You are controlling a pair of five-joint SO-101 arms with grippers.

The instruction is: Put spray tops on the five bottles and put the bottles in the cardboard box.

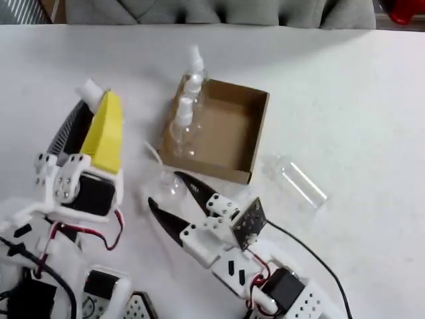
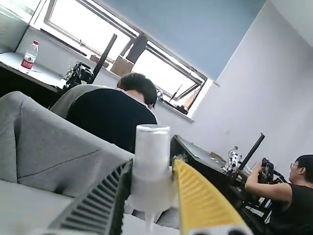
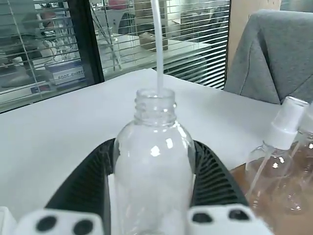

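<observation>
Clear plastic bottle (image 3: 154,171) is standing upright between the right jaws, which are gripping its sides. A thin white tube (image 3: 158,44) is poking out of its open neck. The left jaws are clamping a white spray top (image 2: 151,166). Just beyond the right jaws' tips, the cardboard box (image 1: 232,133) is holding capped bottles (image 1: 184,123). Another bottle (image 1: 302,179) is lying on the table (image 1: 345,86) nearby.
</observation>
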